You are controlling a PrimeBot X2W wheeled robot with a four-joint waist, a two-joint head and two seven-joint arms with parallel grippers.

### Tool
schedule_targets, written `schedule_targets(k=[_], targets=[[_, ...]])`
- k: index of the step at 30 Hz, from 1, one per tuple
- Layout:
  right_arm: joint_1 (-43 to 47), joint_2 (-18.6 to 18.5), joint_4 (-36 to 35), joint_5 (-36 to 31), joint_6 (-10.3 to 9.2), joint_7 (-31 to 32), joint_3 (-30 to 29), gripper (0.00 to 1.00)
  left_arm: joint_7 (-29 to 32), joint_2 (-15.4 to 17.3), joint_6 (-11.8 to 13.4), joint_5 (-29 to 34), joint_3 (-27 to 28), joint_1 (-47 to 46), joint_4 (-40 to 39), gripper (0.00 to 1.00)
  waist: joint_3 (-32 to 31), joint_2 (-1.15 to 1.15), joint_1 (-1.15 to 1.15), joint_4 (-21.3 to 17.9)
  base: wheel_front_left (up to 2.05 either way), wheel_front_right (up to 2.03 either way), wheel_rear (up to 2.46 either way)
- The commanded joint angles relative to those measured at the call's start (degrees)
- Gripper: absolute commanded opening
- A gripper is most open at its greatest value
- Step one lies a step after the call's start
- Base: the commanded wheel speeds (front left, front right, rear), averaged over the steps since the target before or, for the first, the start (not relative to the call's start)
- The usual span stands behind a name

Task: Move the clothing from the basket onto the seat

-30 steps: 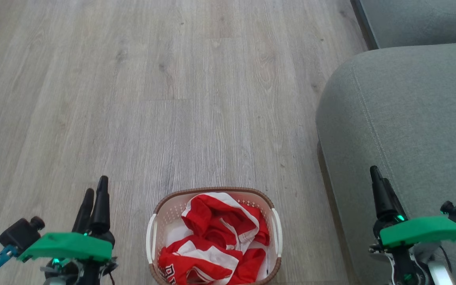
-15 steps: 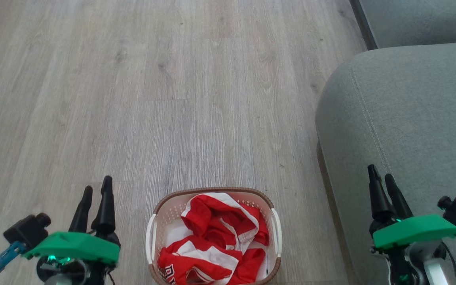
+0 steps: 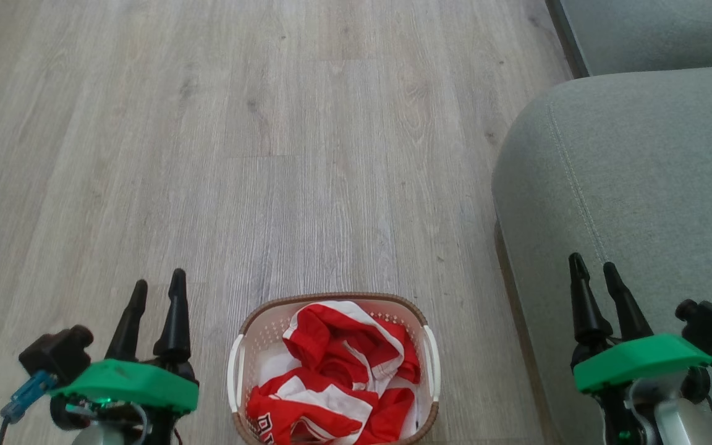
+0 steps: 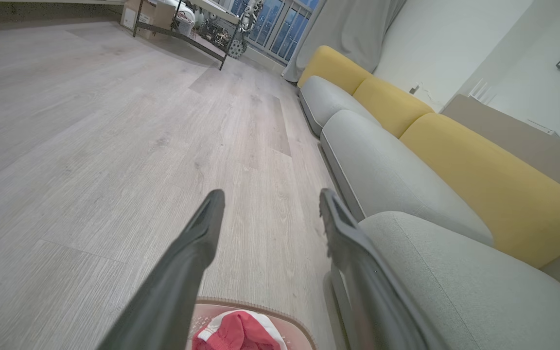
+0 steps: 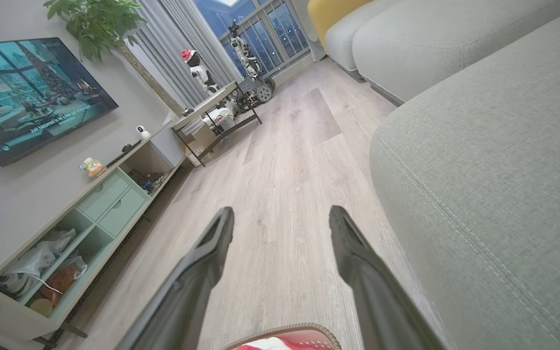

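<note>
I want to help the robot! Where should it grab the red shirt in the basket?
Probably the puffed-up fold on top of the clothing, coming straight down from above. The basket walls close off every side, and that crumpled ridge sticks up, easy to pinch.

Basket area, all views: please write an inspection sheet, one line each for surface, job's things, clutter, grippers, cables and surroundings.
surface: pale wood-look plank floor.
job's things: red-and-white clothing lies crumpled inside the basket; the seat stands to its right, with no garment on the part in view.
clutter: nothing seen.
grippers: left gripper is left of the basket, right gripper in front of the seat; both have fingers apart and hold nothing.
cables: blue plug with a thin lead beside the left gripper.
surroundings: television, shelf unit, plant, yellow back cushions.
</note>
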Motion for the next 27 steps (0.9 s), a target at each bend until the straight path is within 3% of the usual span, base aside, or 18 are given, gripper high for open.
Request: schedule_targets(k=[1,27], targets=[[-3.42,-0.67,-2.38,-1.67,-0.01,-0.85,1.11,1.00,-0.77,1.26,-0.11,1.75,0.93,-2.91,-2.32,1.00,0.00,0.00,0.00,-0.02,0.00,0.00,0.00],[-3.88,-0.17,-4.57,-18.56,-0.01,-5.07,1.17,1.00,-4.96,1.36,-0.45,19.37,0.59,-2.90,-4.44,1.00,0.18,0.00,0.00,-0.07,0.00,0.00,0.00]])
